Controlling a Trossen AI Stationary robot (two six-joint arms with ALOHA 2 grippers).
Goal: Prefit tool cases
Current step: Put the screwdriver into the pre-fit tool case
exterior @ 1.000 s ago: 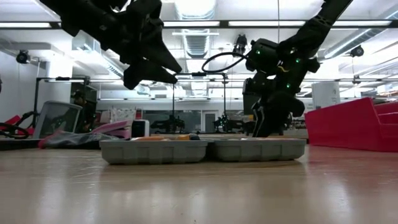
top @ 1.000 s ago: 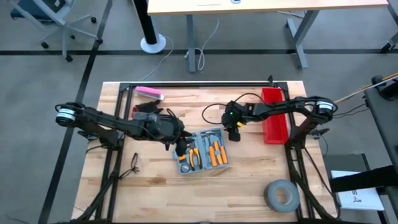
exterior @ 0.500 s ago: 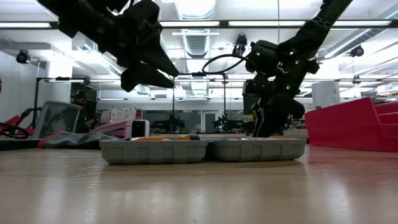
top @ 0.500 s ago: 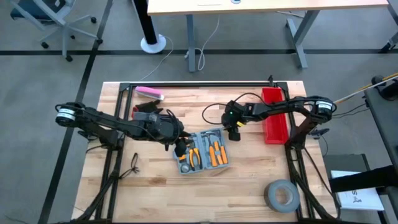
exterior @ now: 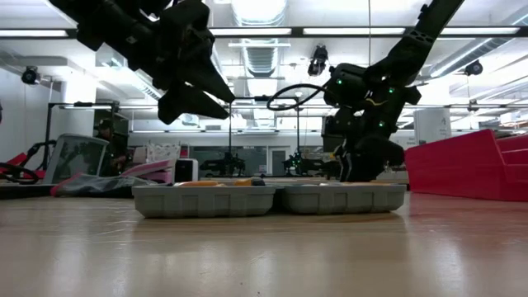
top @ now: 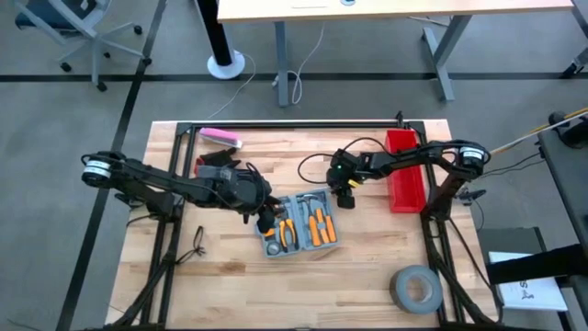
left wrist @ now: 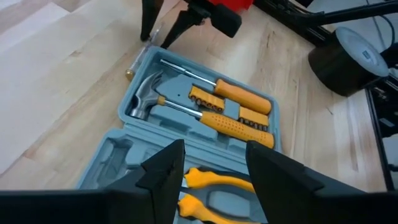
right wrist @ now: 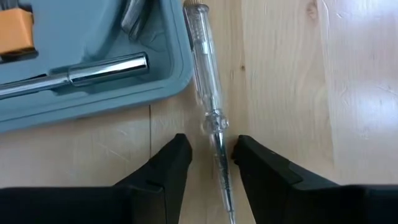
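Observation:
The grey-blue tool case (top: 299, 224) lies open and flat on the wooden table, holding a hammer (left wrist: 144, 101), yellow-handled screwdrivers (left wrist: 231, 122) and pliers (left wrist: 211, 182). My left gripper (left wrist: 214, 167) hangs open above the case's left half, over the pliers, holding nothing. My right gripper (right wrist: 211, 155) stands open, pointing down at the case's far right corner. Its fingers stand on either side of the shaft of a clear-handled screwdriver (right wrist: 204, 68) without touching it. That screwdriver lies on the table along the case's edge (right wrist: 177, 74).
A red bin (top: 405, 171) stands right of my right gripper. A grey tape roll (top: 415, 288) lies at the near right. A pink object (top: 220, 138) sits at the far left. A black frame rail (top: 294, 125) runs along the far edge.
My right gripper has sunk a little toward the table beside the case's far right corner. The case has kept still.

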